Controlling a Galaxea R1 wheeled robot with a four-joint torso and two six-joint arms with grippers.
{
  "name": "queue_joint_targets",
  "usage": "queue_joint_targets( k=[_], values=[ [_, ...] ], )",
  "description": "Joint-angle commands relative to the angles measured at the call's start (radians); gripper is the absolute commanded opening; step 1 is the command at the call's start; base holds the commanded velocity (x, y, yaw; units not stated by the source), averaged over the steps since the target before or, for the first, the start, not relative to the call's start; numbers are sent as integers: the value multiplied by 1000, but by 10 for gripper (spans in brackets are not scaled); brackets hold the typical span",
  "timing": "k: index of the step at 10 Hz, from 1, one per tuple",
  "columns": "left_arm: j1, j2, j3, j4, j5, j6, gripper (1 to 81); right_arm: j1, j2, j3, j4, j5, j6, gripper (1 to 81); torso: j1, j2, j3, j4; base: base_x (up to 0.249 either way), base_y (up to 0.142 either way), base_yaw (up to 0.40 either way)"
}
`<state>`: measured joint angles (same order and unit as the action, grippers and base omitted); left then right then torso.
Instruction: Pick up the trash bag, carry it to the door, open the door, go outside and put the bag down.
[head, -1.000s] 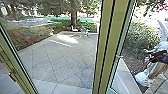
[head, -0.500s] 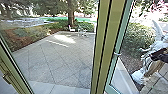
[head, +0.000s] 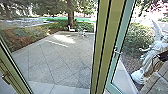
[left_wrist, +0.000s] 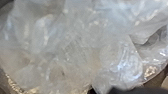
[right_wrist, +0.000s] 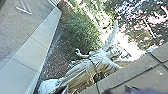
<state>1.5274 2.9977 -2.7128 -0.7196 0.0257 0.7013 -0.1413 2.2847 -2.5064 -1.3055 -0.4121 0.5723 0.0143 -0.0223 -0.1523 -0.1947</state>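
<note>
The clear, crumpled trash bag (left_wrist: 75, 47) lies right up against my left wrist camera, held at the left gripper. Olive uprights of the door frame (head: 106, 47) stand in the middle of the head view. To their right is a glass door with a pale green edge (head: 121, 37) and a small metal handle (head: 118, 52). A dark part of my right gripper (head: 162, 57) reaches in at the right edge, in front of the statue. How its fingers stand is unclear.
A white winged statue (head: 147, 60), also in the right wrist view (right_wrist: 92, 61), stands by a bush (head: 137, 37). The paved patio (head: 55, 60) lies beyond the glass, with a tree (head: 71, 15) behind. Another handle (head: 5, 77) is on the left frame.
The head view has shifted slightly. Against the olive uprights, the pale green door edge now shows wider and has turned a little. The dark part of my right arm has moved right and down.
</note>
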Motion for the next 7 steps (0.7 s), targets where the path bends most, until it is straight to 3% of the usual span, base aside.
queue_joint_targets(
  k=[1, 3, 4, 7],
  values=[
    [-20, 6, 1, -11, 89, -3, 10, 179, -23, -97, -84, 10, 1, 811, 0, 0, 0, 0, 0, 0, 0],
    [-19, 8, 1, -11, 89, -3, 10, 177, -28, -117, -86, 12, 1, 811, 0, 0, 0, 0, 0, 0, 0],
    [-17, 6, 1, -11, 89, -3, 10, 179, -37, -118, -84, 12, 1, 811, 0, 0, 0, -32, 0, 0, 0],
    [-17, 6, 1, -9, 89, -2, 10, 174, -69, -118, -84, 30, 1, 811, 0, 0, 0, -106, 0, 0, 0]
  ],
)
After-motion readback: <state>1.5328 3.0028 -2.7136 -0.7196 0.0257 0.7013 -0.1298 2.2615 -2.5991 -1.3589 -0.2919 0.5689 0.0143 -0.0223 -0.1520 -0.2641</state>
